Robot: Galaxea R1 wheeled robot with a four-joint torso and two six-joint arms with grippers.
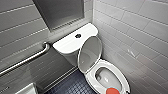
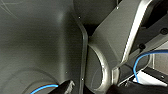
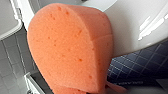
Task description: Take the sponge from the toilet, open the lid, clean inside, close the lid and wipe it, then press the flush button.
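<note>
The white toilet [image 1: 93, 80] stands in a corner with its lid [image 1: 90, 53] raised and leaning back against the tank [image 1: 67, 43]. The dark round flush button [image 1: 78, 35] sits in the middle of the tank top. The bowl is uncovered, with water at its bottom. The orange-red sponge [image 1: 112, 90] shows over the front of the seat rim. In the right wrist view the sponge [image 3: 70, 47] looms very close, in the air beside the white ceramic of the toilet [image 3: 135, 27], with my right gripper shut on it. My left gripper holds nothing.
A steel grab bar [image 1: 27, 60] runs along the grey tiled wall on the left. A dark recessed panel [image 1: 60, 12] sits above the tank. Light tiled wall closes in on the right. The floor [image 1: 72, 86] has small dark tiles; a white object [image 1: 26, 90] sits at the lower left.
</note>
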